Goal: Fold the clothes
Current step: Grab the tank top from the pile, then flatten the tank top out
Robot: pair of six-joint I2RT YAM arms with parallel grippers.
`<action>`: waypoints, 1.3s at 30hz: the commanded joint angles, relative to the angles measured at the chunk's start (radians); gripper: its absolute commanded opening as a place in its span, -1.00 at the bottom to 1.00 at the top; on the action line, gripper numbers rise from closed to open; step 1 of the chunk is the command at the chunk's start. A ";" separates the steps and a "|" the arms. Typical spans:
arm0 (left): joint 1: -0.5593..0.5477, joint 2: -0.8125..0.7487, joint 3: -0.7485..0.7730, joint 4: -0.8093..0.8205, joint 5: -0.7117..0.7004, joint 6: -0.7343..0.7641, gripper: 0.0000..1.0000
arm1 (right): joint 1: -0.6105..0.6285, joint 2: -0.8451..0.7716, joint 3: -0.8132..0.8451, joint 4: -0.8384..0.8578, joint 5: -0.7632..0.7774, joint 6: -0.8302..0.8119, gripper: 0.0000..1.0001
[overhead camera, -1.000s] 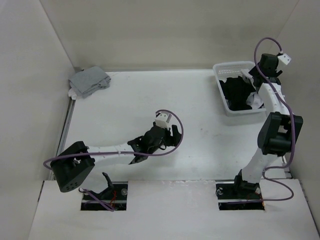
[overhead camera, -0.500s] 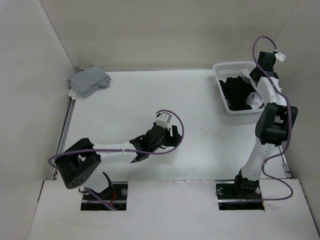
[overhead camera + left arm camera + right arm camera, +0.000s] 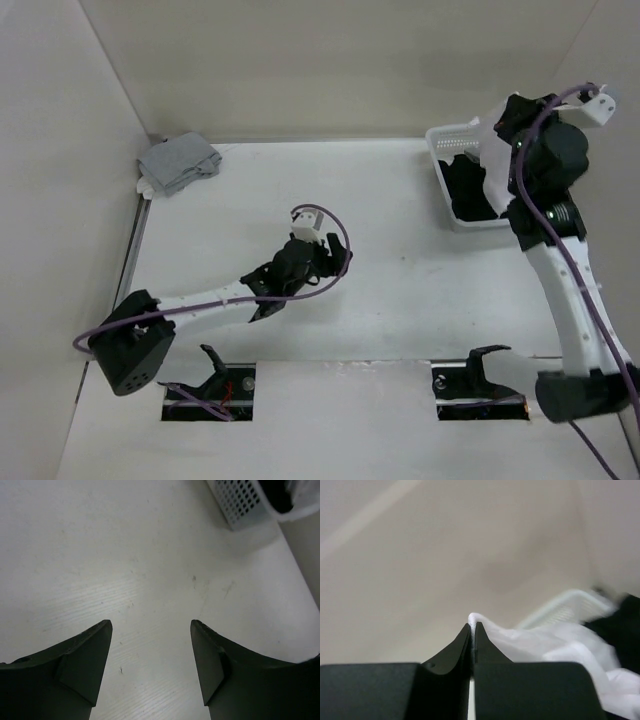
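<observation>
White tabletop [image 3: 400, 200], with a white slotted plastic basket [image 3: 450, 131] at its far right, in which black fabric tops [image 3: 468, 190] are heaped. A folded grey fabric top [image 3: 178, 162] is laid at the far left corner. The edge of a white fabric top [image 3: 530, 640] is pinched by the closed right gripper [image 3: 472, 626] over the basket. The left gripper [image 3: 150, 625] is spread wide above the tabletop.

Left pincer [image 3: 150, 626] gaping, right pincer [image 3: 472, 626] pinching.
The left arm [image 3: 200, 302] is reaching low, well left of the basket [image 3: 447, 134], its fingers standing wide apart and aiming toward the basket; the right arm [image 3: 562, 275] is standing tall over the basket, its fingers squeezing together on a fold of white top [image 3: 560, 645].
</observation>
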 commanded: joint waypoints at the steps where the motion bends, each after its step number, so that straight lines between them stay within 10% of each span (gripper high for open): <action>1: 0.051 -0.120 -0.017 0.010 -0.071 -0.039 0.25 | 0.166 -0.156 0.023 0.123 -0.010 -0.080 -1.00; 18: 0.327 -0.545 -0.109 -0.205 -0.183 -0.145 0.27 | 1.243 -0.069 0.500 0.147 -0.024 -0.620 -0.99; 26: 0.318 -0.603 -0.108 -0.221 -0.200 -0.116 0.27 | 1.222 -0.064 0.425 0.140 -0.034 -0.516 -0.97; 33: 0.341 -0.608 -0.149 -0.279 -0.262 -0.130 0.22 | 0.702 0.109 -0.015 0.330 -0.437 -0.022 -0.94; 39: 0.351 -0.511 -0.154 -0.306 -0.285 -0.156 0.16 | 0.386 0.805 0.508 0.211 -0.729 0.158 -0.79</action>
